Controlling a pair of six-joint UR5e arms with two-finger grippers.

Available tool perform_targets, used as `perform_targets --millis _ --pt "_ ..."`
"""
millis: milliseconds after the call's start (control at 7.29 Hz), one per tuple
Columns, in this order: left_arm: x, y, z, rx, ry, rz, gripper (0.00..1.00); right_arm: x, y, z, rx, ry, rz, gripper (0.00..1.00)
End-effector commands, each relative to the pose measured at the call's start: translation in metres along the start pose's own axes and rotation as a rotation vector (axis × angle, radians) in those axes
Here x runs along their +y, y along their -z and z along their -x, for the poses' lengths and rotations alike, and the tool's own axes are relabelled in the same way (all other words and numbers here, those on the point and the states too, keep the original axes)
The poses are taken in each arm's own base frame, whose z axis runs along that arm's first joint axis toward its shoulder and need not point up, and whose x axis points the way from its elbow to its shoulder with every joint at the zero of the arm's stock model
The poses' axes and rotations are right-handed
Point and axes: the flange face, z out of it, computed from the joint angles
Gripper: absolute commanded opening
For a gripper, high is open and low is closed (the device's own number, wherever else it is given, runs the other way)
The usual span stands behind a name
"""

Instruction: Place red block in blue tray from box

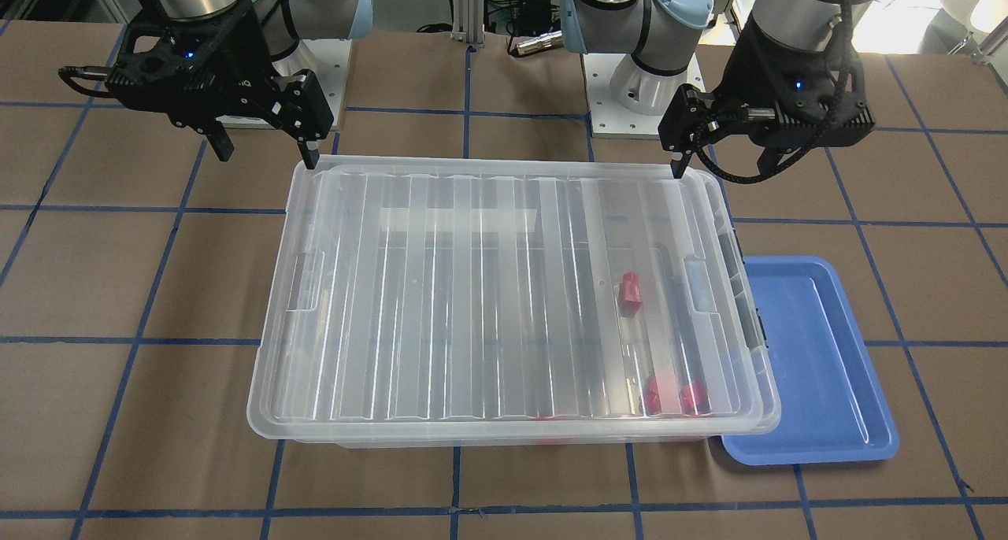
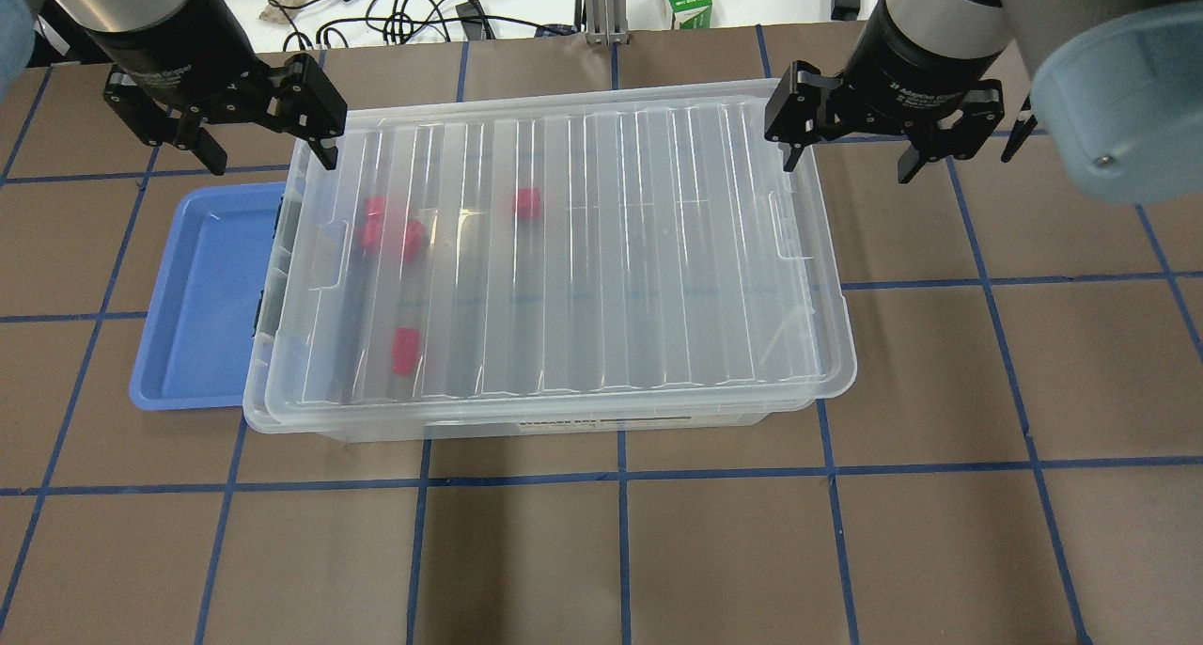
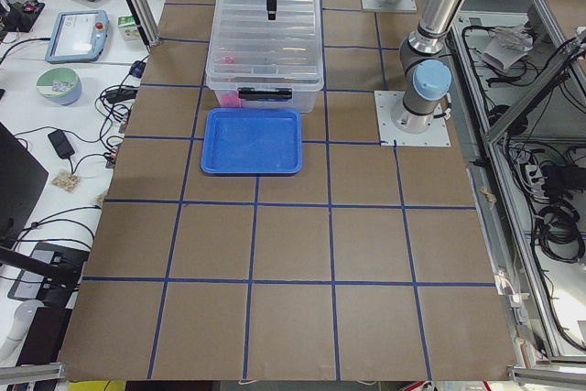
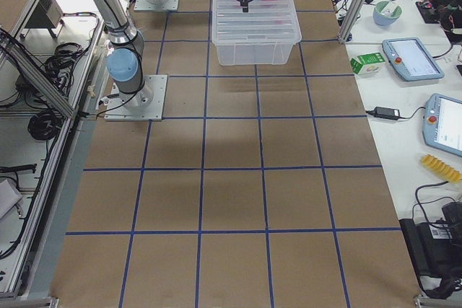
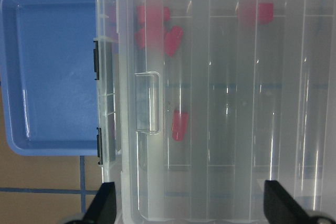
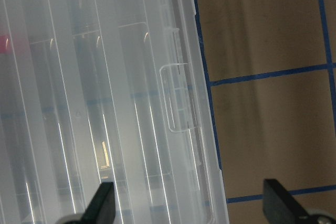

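The box (image 2: 564, 250) is a clear bin with its ribbed lid lying on it, slightly askew. The red block (image 2: 405, 351) lies inside near the left end; it also shows in the front view (image 1: 630, 292) and the left wrist view (image 5: 179, 125). The blue tray (image 2: 202, 297) sits empty against the box's left end. My left gripper (image 2: 273, 161) hovers open and empty above the box's left end. My right gripper (image 2: 846, 167) hovers open and empty above the right end. In the front view the left gripper (image 1: 720, 168) is on the right and the right gripper (image 1: 268, 156) on the left.
Other small red pieces (image 2: 390, 234) lie in the box near the tray side, one more (image 2: 527, 203) further along. A lid handle (image 5: 147, 103) sits under my left gripper and another (image 6: 180, 96) under my right. A desk with devices stands along one side of the table (image 3: 302, 254).
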Motion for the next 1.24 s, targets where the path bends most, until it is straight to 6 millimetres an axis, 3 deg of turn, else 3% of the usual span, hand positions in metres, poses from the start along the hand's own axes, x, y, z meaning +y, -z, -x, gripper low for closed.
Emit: perform_targets --millis 0,412,824,961,1098 --pt "0.0 0.0 0.001 0.0 0.001 0.001 1.0 0.0 0.0 0.0 0.0 0.0 0.001 1.0" --pt "0.002 0.002 0.001 -0.002 0.002 -0.004 1.0 0.0 -0.001 0.0 -0.003 0.0 0.0 1.0" --pt "-0.001 -0.003 0.0 -0.001 0.0 0.01 1.0 -0.009 -0.006 -0.022 0.012 0.116 0.013 1.0" --pt "-0.001 -0.003 0.0 0.0 0.0 0.01 1.0 -0.006 -0.017 -0.025 0.014 0.103 0.042 1.0" --pt "-0.001 -0.003 0.0 0.0 0.0 0.01 1.0 -0.004 -0.053 -0.026 0.017 0.103 0.097 1.0"
